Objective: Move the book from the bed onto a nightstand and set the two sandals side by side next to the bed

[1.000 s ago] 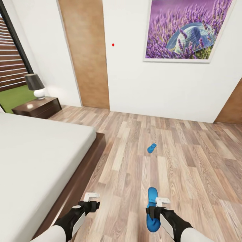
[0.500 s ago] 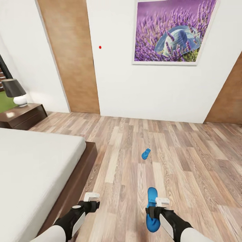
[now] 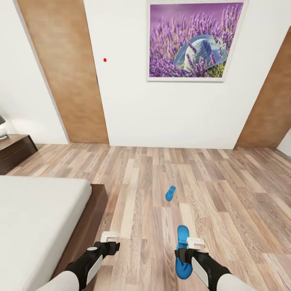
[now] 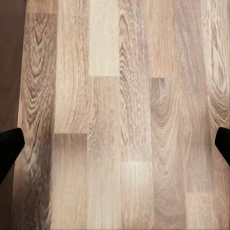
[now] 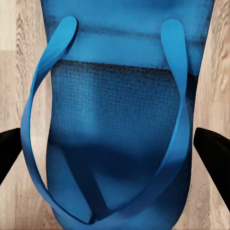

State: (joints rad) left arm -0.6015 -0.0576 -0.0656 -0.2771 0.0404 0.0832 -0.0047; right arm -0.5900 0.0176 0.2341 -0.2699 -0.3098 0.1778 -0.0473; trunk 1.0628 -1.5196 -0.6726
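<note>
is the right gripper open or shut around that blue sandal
Shut: in the right wrist view the fingertips stand wide apart at either side of the sandal, holding it.

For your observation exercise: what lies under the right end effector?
A blue sandal is held in the right end effector above the wood floor; the sandal covers the floor beneath it.

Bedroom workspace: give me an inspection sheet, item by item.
Surface: light wood-plank floor.
Job's things: large white-mattress bed at left; dark reddish-brown nightstand beyond it; one blue flip-flop sandal in the right gripper, a second blue sandal farther ahead; book nothing seen.
Clutter: nothing seen.
Grippers: left gripper open above bare floor; right gripper shut, fingers holding the near sandal.
Cables: nothing seen.
Surroundings: white wall, brown wooden door, framed lavender picture.
</note>
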